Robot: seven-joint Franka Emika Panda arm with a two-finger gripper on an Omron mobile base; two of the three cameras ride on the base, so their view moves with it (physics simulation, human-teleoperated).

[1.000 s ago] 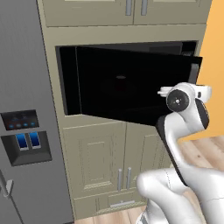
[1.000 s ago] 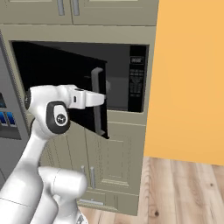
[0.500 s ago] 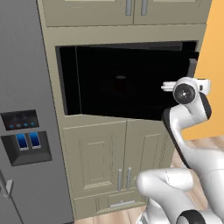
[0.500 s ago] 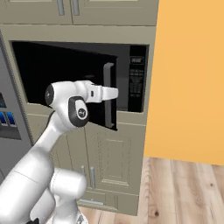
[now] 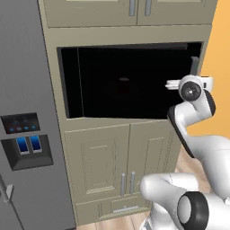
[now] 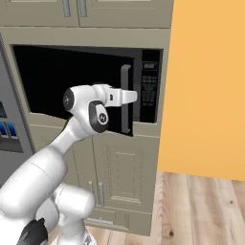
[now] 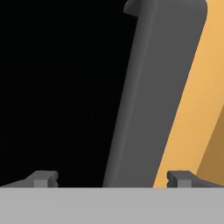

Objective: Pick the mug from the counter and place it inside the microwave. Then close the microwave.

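Note:
The microwave (image 6: 149,91) is a black box built into the beige cabinet wall, and its dark glass door (image 5: 126,81) stands nearly shut. The grey bar handle (image 6: 125,98) runs upright along the door's right side. My gripper (image 6: 130,95) is open and sits right at that handle; I cannot tell whether it touches the door. In the hand view the handle (image 7: 153,87) rises close ahead between the two spread tips of the gripper (image 7: 111,177). The gripper (image 5: 172,84) holds nothing. The mug is hidden behind the dark door. The counter is out of view.
A grey fridge (image 5: 27,134) with a blue dispenser panel stands to the left. Beige cabinet doors (image 5: 121,161) lie below the microwave. An orange wall (image 6: 206,86) rises on the right, above a wooden floor (image 6: 201,206).
The microwave door has swung further toward shut. My hand has moved to the right along with it, staying at the handle. The jaws stay wide apart.

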